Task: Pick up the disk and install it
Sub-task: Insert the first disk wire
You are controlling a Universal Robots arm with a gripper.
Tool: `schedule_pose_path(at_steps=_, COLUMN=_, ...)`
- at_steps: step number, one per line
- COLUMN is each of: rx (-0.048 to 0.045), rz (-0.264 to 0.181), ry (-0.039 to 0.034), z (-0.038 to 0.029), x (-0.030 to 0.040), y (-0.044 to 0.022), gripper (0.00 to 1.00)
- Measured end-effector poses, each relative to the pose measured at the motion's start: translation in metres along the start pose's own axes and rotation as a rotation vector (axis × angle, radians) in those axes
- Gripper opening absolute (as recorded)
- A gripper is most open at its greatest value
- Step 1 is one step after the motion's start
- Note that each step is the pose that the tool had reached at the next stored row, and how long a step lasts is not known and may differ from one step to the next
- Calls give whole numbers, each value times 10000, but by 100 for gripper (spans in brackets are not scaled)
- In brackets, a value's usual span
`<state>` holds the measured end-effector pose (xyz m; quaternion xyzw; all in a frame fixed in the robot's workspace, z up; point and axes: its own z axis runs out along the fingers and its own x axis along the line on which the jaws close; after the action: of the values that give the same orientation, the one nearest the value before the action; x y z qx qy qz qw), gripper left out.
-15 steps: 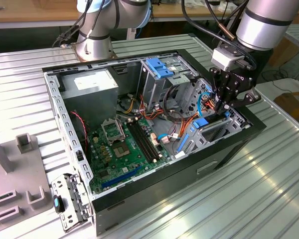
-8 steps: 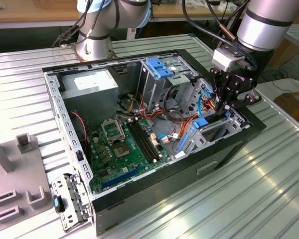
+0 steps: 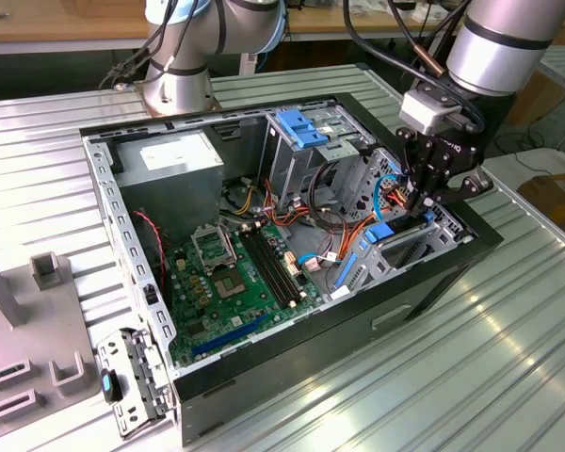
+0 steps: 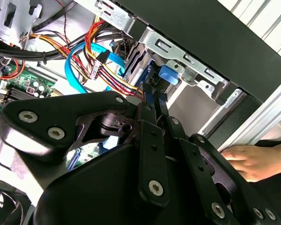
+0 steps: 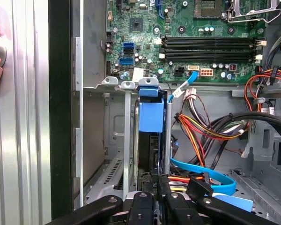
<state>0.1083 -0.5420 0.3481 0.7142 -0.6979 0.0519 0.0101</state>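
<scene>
The disk (image 5: pixel 150 117) stands on edge in a metal drive bay (image 5: pixel 113 140) at the front corner of an open computer case (image 3: pixel 424 292). Its blue rail faces the first wrist view, and its blue end tab (image 4: pixel 168 75) sits at the bay's mouth. The gripper (image 5: pixel 153 182) reaches down into the case just behind it. Its fingers (image 4: pixel 147 105) are drawn close together and appear clamped on the disk's near end, though the contact itself is partly hidden. Orange, yellow and red power cables (image 5: pixel 201 129) and a blue ribbon cable (image 5: pixel 203 172) lie beside the bay. The green motherboard (image 3: pixel 235 282) is beyond them. A person's hand (image 4: pixel 253 161) rests on the ribbed table (image 3: pixel 508 358) just outside the case.
</scene>
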Motion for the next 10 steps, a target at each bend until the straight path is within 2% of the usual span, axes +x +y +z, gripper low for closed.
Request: schedule_pose_path(at_steps=10, rx=1, rz=9, ry=-11, z=37, x=-4, y=3, gripper=16)
